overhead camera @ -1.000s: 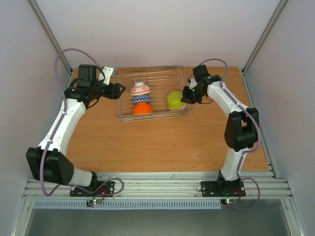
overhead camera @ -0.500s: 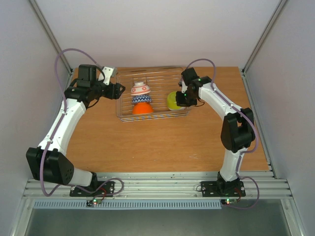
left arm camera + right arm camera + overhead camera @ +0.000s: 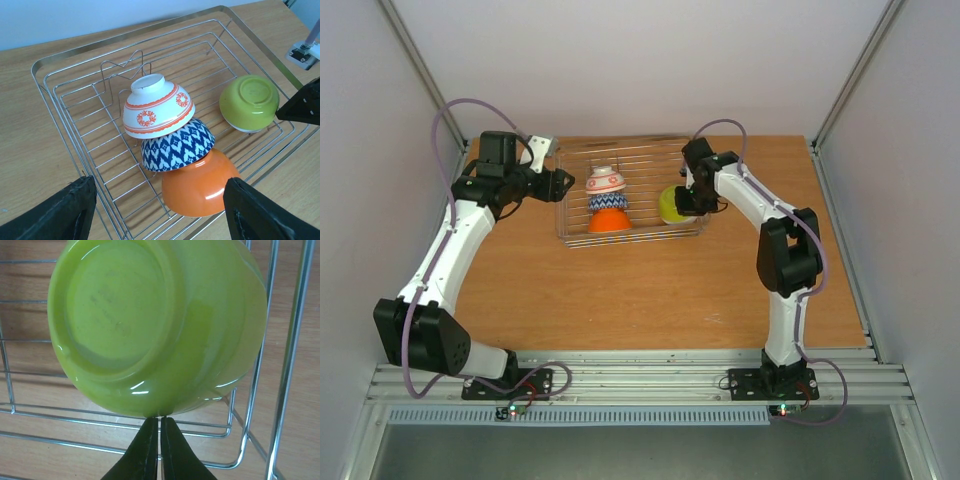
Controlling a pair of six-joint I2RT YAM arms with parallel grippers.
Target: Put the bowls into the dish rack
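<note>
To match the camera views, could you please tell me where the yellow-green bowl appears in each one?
Top external: yellow-green bowl, right end of the dish rack.
Left wrist: bowl at right, upper half.
Right wrist: bowl fills the upper frame.
Shared landmark: the rack's wires.

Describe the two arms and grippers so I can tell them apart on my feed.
Both arms look alike: white tubular links, bulky black joint housings, a lilac cable looped along each. The left arm and right arm end in black two-finger grippers. The right gripper has fingers tapering to slim points; the left gripper has a white bracket behind it.
</note>
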